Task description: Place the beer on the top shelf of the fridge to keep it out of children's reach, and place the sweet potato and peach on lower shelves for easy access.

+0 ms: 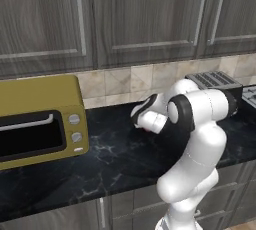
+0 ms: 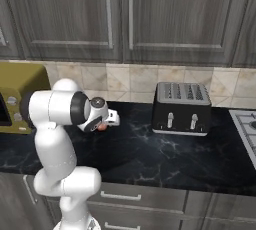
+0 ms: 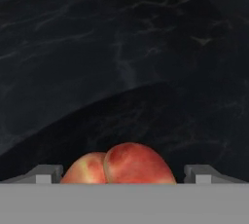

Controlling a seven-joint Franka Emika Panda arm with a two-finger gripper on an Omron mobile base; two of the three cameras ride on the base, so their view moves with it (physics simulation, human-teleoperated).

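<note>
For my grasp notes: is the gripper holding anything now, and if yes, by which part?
Nothing is held. The gripper is open, its jaws standing on either side of the peach, with gaps visible, over the black counter.

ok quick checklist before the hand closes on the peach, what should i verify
1. Hand open: ok. In the hand view the fingertips stand wide apart.
2. Peach between the fingers: ok. The peach sits in the gap, one tip on each side.
3. Peach centred: ok, roughly; it lies a little nearer one tip than the other.
4. Fingers low enough around the peach: cannot tell. The hand hides most of the fruit in the right base view.
5. Room around the grasp: ok. The black counter near the peach is bare, and the toaster stands apart.
6. Route to the fridge: cannot tell.
</note>
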